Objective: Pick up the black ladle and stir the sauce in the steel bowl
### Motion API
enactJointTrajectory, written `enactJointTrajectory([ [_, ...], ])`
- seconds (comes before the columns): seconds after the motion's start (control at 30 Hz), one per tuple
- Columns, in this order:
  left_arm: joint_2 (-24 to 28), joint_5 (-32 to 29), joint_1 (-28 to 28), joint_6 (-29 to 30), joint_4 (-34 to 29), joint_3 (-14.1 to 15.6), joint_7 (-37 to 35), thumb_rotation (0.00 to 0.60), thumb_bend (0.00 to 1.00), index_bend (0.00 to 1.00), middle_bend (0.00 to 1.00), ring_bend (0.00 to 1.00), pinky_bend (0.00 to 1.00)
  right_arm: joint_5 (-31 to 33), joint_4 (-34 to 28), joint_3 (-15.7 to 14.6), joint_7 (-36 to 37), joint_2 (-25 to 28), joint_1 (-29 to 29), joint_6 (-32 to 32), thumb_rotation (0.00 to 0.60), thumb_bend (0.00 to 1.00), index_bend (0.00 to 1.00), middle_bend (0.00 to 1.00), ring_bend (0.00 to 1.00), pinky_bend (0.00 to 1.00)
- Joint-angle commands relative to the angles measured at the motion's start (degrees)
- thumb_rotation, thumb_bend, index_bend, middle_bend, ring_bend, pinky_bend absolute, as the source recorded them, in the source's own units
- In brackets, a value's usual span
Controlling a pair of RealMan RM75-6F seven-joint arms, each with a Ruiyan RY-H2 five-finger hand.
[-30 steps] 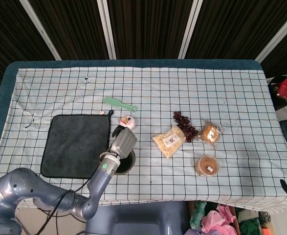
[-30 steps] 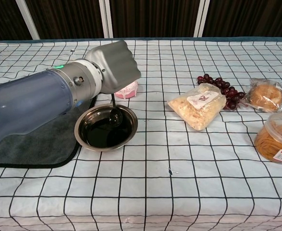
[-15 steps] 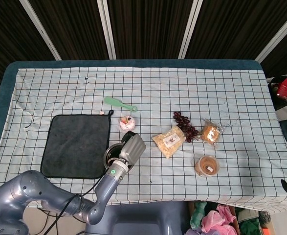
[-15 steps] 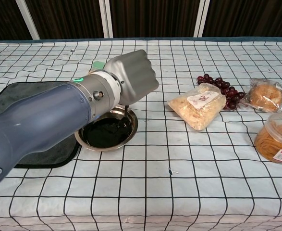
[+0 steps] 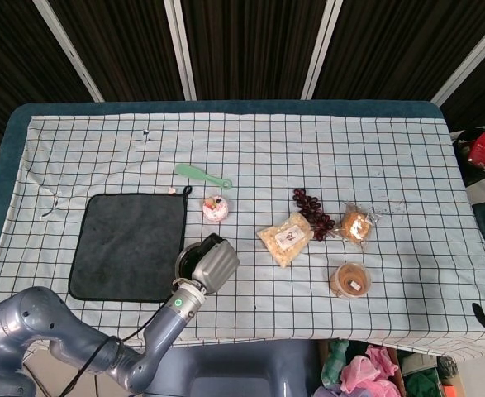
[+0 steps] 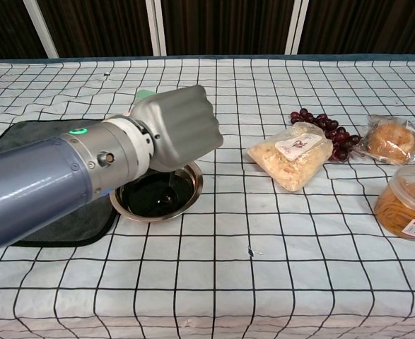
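The round steel bowl [image 6: 158, 197] holds dark sauce and sits just beside the dark grey cloth mat [image 5: 128, 245]. The left hand [image 6: 179, 127] is clenched above it; the thin black ladle [image 6: 173, 185] hangs under the fist into the sauce. The round clear plastic tub [image 6: 408, 203] has a label I cannot read.

A white checked tablecloth [image 5: 250, 149] is covering the table [image 5: 225, 107], whose dark teal edge is showing behind it. Dark curtains [image 5: 250, 45] with pale vertical bars [image 5: 180, 45] are hanging beyond the table. Bright cloths [image 5: 354, 368] are lying below its front edge.
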Motion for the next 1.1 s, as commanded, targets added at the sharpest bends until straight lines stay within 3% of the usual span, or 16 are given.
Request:
enactJointTrajectory([
  [0.03, 2.0, 0.9, 1.3, 0.3, -0.8, 1.2, -1.2, 0.600, 0.51, 0.72, 0.92, 0.93, 0.85, 0.0, 0.0, 0.0, -0.2, -0.1, 0.1, -0.1, 0.600, 0.22, 0.06, 0.01, 0.08, 0.22],
  [0.2, 3.5, 0.4, 2.4, -1.0, 0.3, 2.1, -2.0, 0.600, 0.51, 0.72, 0.92, 0.93, 0.85, 0.0, -0.2, -0.1, -0.6, -0.2, 0.2, -0.3, 0.600, 0.22, 0.06, 0.01, 0.08, 0.22],
  [0.4, 3.5, 1.0, 2.8, -2.4, 3.0, 0.7, -3.5, 0.600, 0.51, 0.72, 0.92, 0.93, 0.85, 0.1, -0.2, -0.1, -1.0, -0.3, 0.3, -0.5, 0.600, 0.22, 0.06, 0.01, 0.08, 0.22],
  [0.87, -2.9, -0.9, 0.4, -5.9, 10.7, -5.1, -1.3, 0.600, 0.51, 0.72, 0.93, 0.93, 0.85, 0.1, -0.1, 0.0, -0.1, 0.0, 0.1, -0.1, 0.600, 0.22, 0.06, 0.01, 0.08, 0.22],
  [1.1, -4.6, 0.5, 0.2, -5.3, 9.7, -5.3, -0.3, 0.600, 0.51, 0.72, 0.93, 0.93, 0.86, -0.1, 0.0, -0.1, 0.3, 0.1, 0.1, -0.1, 0.600, 0.22, 0.06, 0.01, 0.08, 0.22],
])
